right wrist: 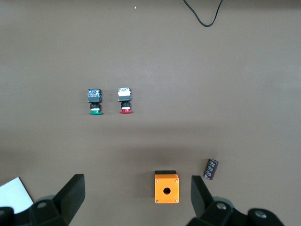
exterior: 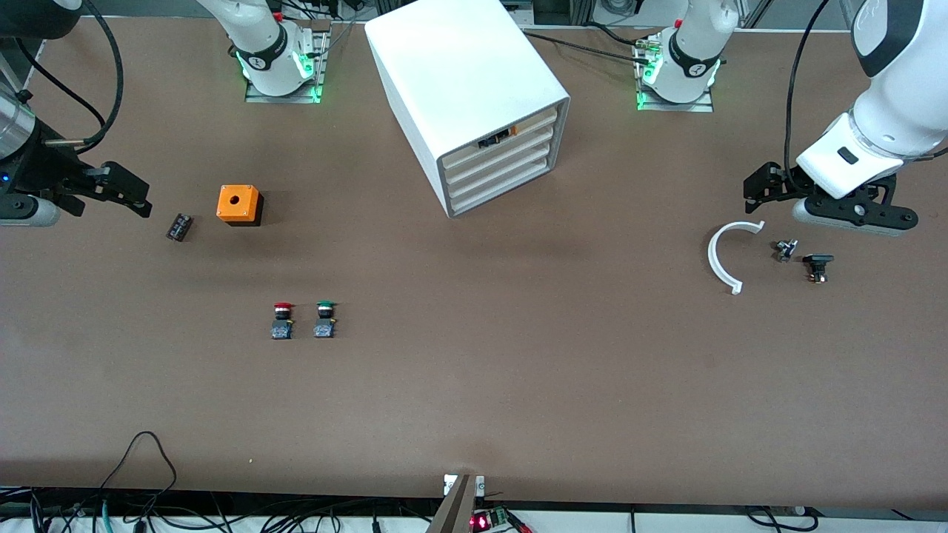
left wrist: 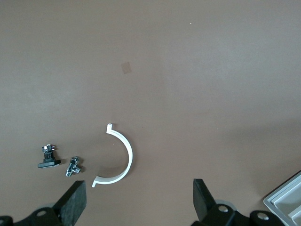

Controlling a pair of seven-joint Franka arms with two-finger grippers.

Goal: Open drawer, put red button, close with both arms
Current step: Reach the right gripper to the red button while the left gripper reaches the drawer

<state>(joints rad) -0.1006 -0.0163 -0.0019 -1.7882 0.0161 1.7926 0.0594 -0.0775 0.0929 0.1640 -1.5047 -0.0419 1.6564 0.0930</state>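
The drawer (exterior: 502,137) — second from top, white, shallow — sits shut in its cabinet, well apart from either claw. The red button (exterior: 282,320) lies on the bench, red-capped, black-bodied — well apart from the right claw (exterior: 141,201).

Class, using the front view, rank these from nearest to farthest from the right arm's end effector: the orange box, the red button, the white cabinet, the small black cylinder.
Measured from the right end effector, open over the right arm's end of the table:
1. Small black cylinder, just beside it.
2. Orange box, next along.
3. Red button, nearer the front camera.
4. White cabinet, mid-table between the bases.
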